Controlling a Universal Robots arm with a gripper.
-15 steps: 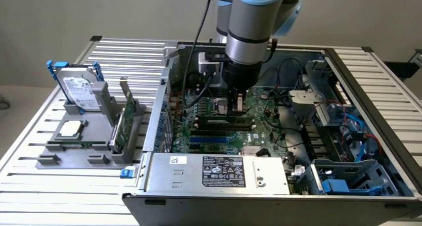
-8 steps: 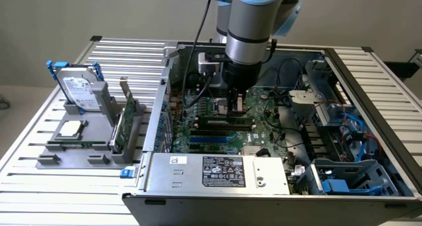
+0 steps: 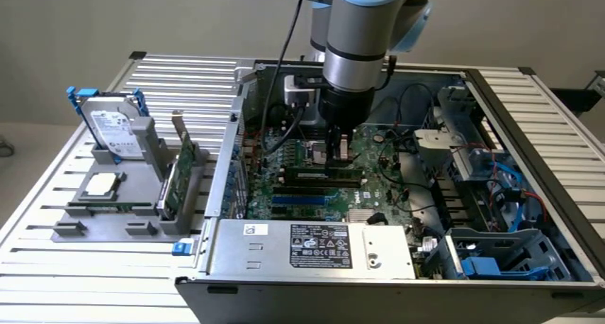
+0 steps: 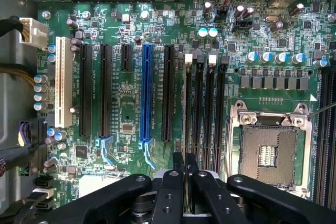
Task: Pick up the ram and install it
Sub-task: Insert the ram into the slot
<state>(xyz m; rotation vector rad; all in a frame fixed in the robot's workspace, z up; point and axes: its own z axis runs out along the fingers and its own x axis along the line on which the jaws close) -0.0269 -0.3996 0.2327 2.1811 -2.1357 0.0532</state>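
Wrist view looks straight down past the gripper (image 4: 185, 157) at the green motherboard (image 4: 126, 108). The two black fingers are pressed close together, and they seem to pinch the ram (image 4: 185, 111) between them. From here the ram is just a thin pale line running out from the fingertips. It lies along the outermost of the four memory slots (image 4: 208, 108), the one farthest from the empty processor socket (image 4: 268, 153), which sits off to one side of the gripper.

The exterior view gives what that close look cannot. The arm (image 3: 355, 47) stands up straight inside the open computer case (image 3: 529, 125), with the gripper (image 3: 338, 150) low over the board. Right under the fingers the ram (image 3: 321, 174) shows its long side, a dark green stick lying along the board.

So the pick-up looks done, and putting the ram in looks like the step in hand. How deep it sits in the slot cannot be told. A good push would likely need the stick straight over the slot and pressed evenly, so the small white clip (image 4: 188, 59) at the far end can catch.

Well away from the gripper, outside the case, a grey tray (image 3: 76, 228) holds a hard drive (image 3: 113, 129), a taller green card (image 3: 184, 171) and a square silver chip (image 3: 102, 186).
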